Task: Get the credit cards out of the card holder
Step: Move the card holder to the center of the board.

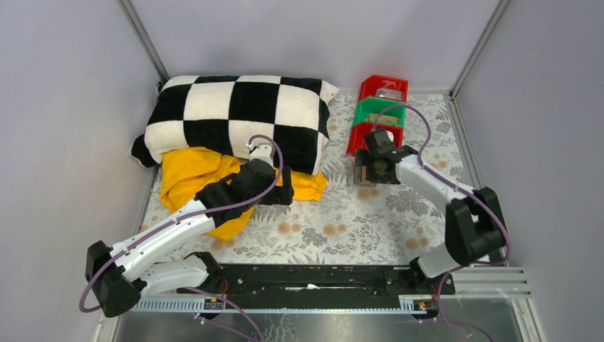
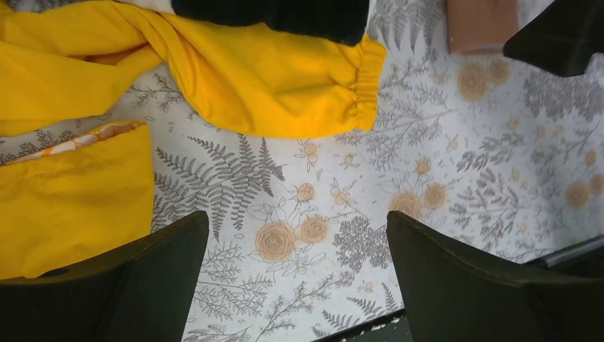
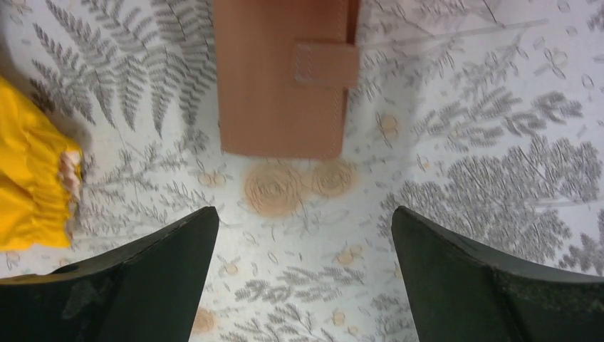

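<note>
The card holder (image 3: 281,78) lies closed on the floral cloth, tan leather side up, its side tab (image 3: 325,64) folded over the right edge. The credit cards are hidden inside it. My right gripper (image 3: 304,217) is open and empty, hovering just short of the holder's near edge. In the top view the right gripper (image 1: 374,167) sits over the card holder (image 1: 362,173). My left gripper (image 2: 295,221) is open and empty above bare cloth, by the yellow garment. The left wrist view shows the card holder (image 2: 481,25) at its top right corner. In the top view the left gripper (image 1: 283,194) is left of centre.
A yellow garment (image 1: 192,178) lies under the left arm, against a black-and-white checkered pillow (image 1: 238,117). A green bin (image 1: 377,114) stands between two red bins (image 1: 382,87) just behind the card holder. Grey walls close in the table on three sides.
</note>
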